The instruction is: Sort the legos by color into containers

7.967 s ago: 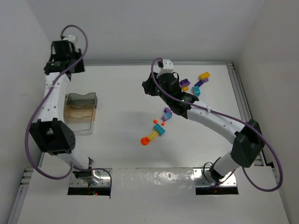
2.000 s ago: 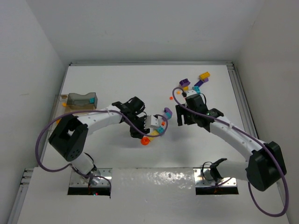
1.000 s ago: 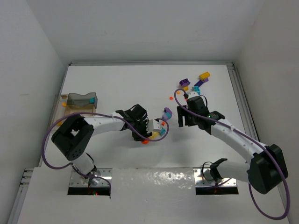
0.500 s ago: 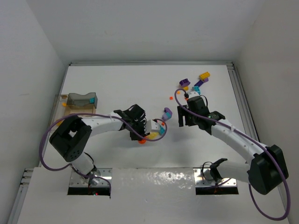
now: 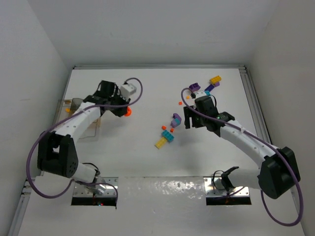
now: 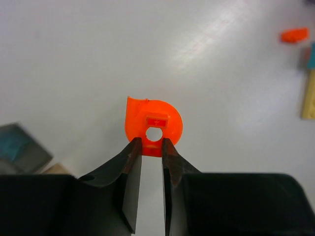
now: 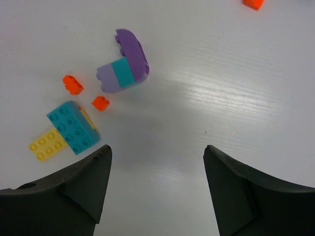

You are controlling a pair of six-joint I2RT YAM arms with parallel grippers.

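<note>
Orange round lego [image 6: 154,125] sits pinched in the left gripper [image 6: 149,143]. Carry it level over the containers [image 5: 75,103], seemingly just beside it, before releasing. Right gripper [image 7: 156,150] gapes empty.

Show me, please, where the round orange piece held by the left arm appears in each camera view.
Top external: the round orange piece is in the upper left, at the tip of the left gripper.
Left wrist: it sits at the centre, pinched at its lower edge.
Right wrist: not in it.
Shared landmark: the yellow brick.
</note>
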